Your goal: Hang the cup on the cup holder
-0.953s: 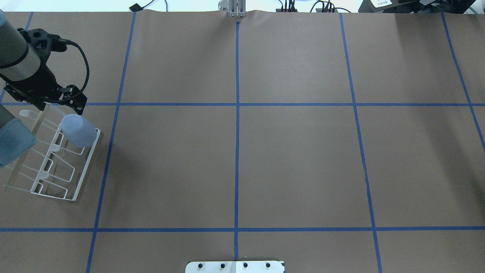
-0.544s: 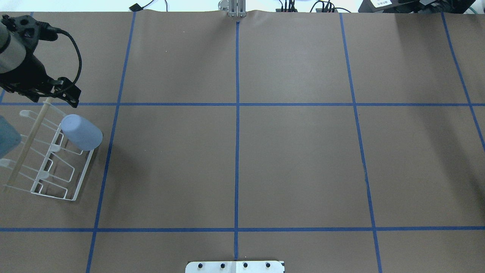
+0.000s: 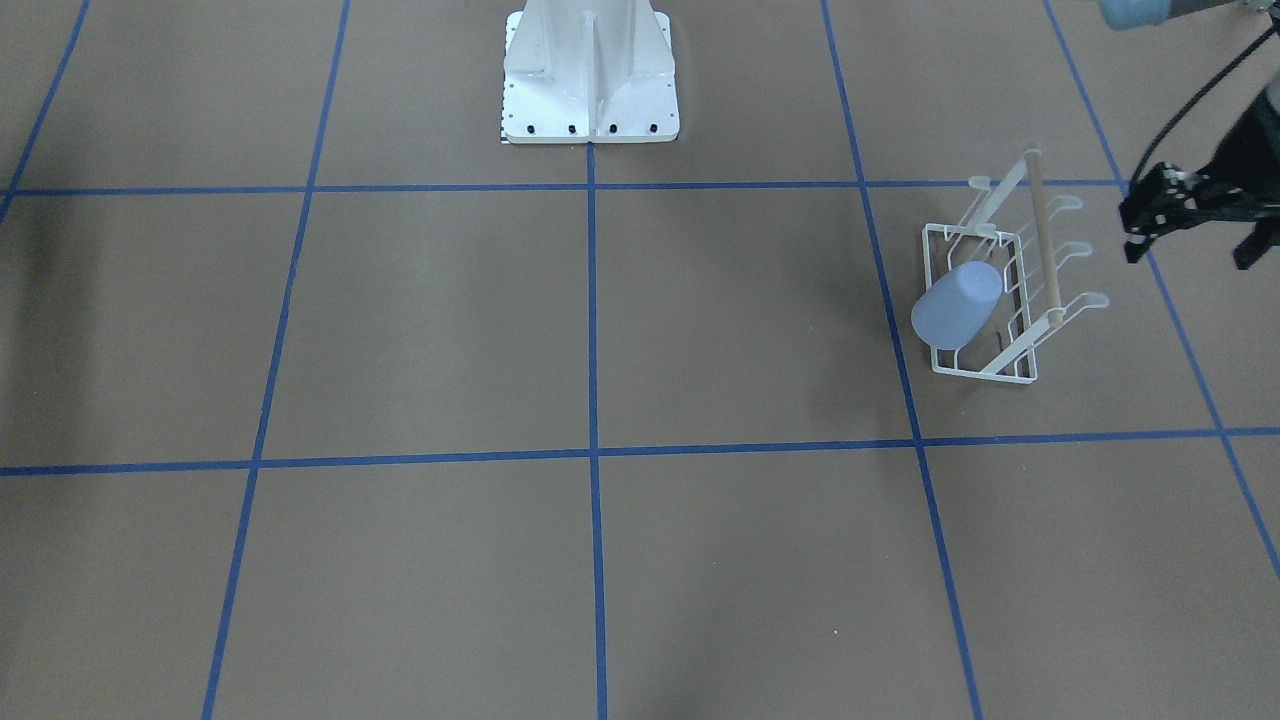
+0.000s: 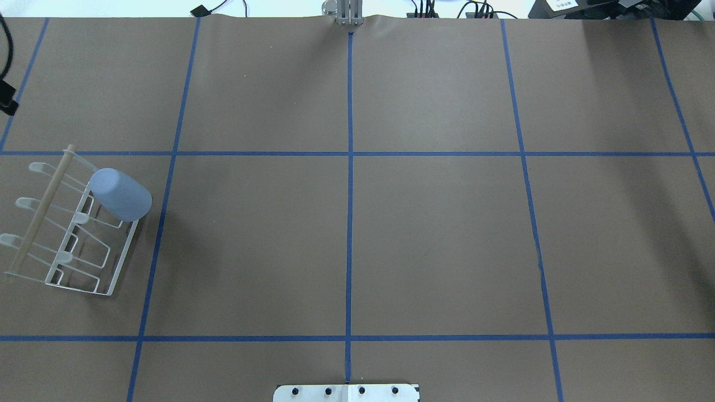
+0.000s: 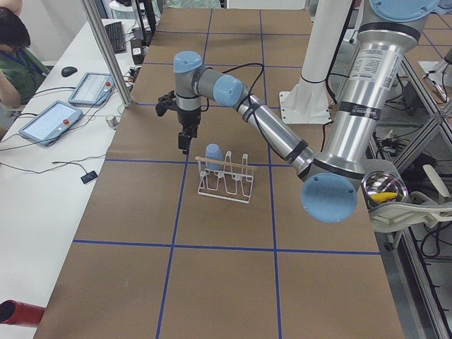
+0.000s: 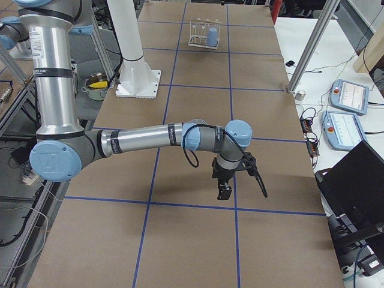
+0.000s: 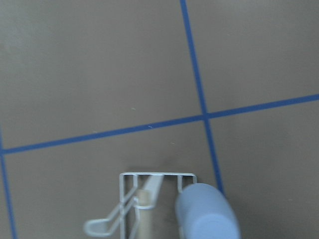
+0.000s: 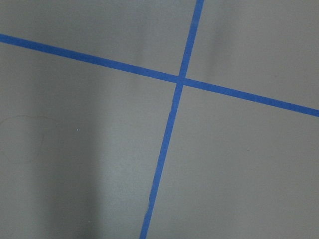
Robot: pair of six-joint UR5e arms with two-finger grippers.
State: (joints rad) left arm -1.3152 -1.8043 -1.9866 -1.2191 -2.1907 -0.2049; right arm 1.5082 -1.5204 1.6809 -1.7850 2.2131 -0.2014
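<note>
The light-blue cup [image 4: 120, 194] hangs upside down, tilted, on a far-end prong of the white wire cup holder [image 4: 67, 245] at the table's left side. Both also show in the front view, the cup [image 3: 957, 305] on the holder [image 3: 1003, 345], and in the left wrist view, the cup [image 7: 207, 214] and the holder [image 7: 149, 175]. My left gripper [image 3: 1190, 250] is open and empty, raised beyond the holder and apart from it. My right gripper [image 6: 225, 191] hangs over bare table far from the holder; it is open.
The white robot pedestal [image 3: 590, 75] stands at the middle of the robot's side of the table. Blue tape lines [image 4: 349, 223] cross the brown table cover. Tablets and cables [image 5: 63, 113] lie on a side table beside an operator.
My left arm has drawn back from the cup holder, up and to the left, almost out of the overhead view. The cup stays on its prong.
</note>
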